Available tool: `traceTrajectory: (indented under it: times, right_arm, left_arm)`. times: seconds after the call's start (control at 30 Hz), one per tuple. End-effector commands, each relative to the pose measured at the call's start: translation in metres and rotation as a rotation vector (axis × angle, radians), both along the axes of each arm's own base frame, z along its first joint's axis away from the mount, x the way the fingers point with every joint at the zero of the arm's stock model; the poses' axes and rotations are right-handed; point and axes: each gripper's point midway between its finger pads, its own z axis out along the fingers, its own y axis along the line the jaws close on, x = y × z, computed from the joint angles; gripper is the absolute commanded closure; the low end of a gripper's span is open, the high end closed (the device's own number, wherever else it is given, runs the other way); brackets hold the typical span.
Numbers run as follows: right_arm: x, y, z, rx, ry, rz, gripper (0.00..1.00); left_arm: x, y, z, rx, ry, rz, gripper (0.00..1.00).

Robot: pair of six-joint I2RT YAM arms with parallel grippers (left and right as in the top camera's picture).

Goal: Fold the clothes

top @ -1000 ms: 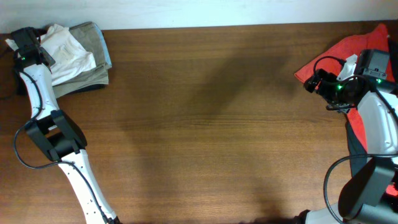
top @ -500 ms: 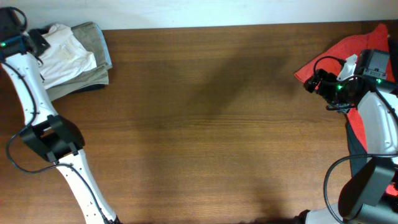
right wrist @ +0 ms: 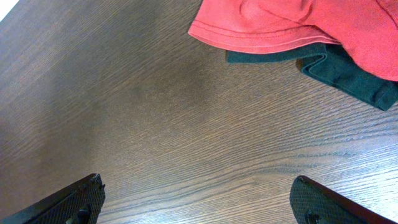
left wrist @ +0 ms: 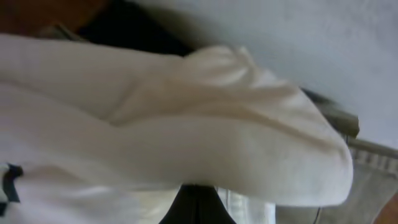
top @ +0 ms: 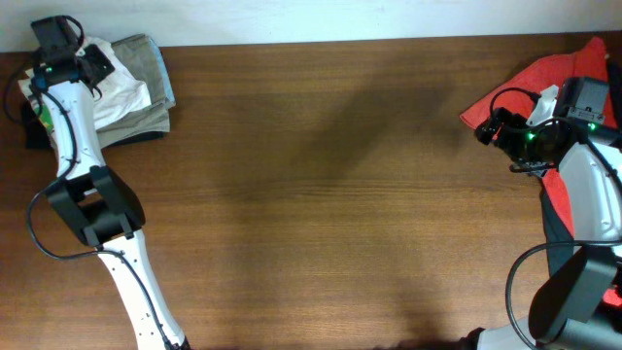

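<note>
Overhead view. Clothes sit in two heaps at opposite ends of the table [top: 321, 194], probably to keep the middle free as folding space. At 10 o'clock: white shirt [top: 121, 92] crumpled on top of a khaki garment [top: 151, 53]. At 2 o'clock: red garment [top: 544, 78]. Left arm is stretched long toward the far 10 o'clock corner, left gripper [top: 70, 60] over the shirt's outer edge. Right arm is bent back on itself, right gripper [top: 489, 128] raised beside the red garment's near edge, apart from it.

Left wrist view. White shirt fills much of the frame, bunched in a thick roll close against the lens. A dark-edged mark shows at 8 o'clock, khaki cloth at 4 o'clock. Two dark fingers poke in at 6 o'clock. Jaws are clenched; whether cloth is pinched between them is hidden.

Right wrist view. Bare wood below. Red garment at 1 o'clock, with a dark green garment [right wrist: 351, 78] peeking from under it. Fingertips [right wrist: 81, 199] spread wide at the lower corners, nothing between them; judged ready to reach for the hem.
</note>
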Motion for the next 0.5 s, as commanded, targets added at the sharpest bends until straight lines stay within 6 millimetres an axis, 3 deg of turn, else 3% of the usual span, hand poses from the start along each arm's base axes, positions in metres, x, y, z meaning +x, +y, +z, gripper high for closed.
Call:
traceTrajectory:
  times: [0.0,0.17,0.33,0.47]
  right_arm:
    - [0.004,-0.002,0.011,-0.018,-0.029,-0.001,0.01]
    - [0.004,-0.002,0.011,-0.018,-0.029,-0.001,0.01]
    - [0.004,-0.002,0.011,-0.018,-0.029,-0.001,0.01]
    - [0.004,-0.002,0.011,-0.018,-0.029,-0.001,0.01]
  left_arm:
    - [-0.003,0.015,0.004,0.038,-0.007,0.051,0.99]
    - [-0.001,0.028,0.002,0.067,-0.025,0.082,0.99]
    - [0.016,0.043,-0.003,0.162,-0.088,0.035,0.99]
    - [0.028,0.049,-0.027,0.22,-0.107,0.0,0.99]
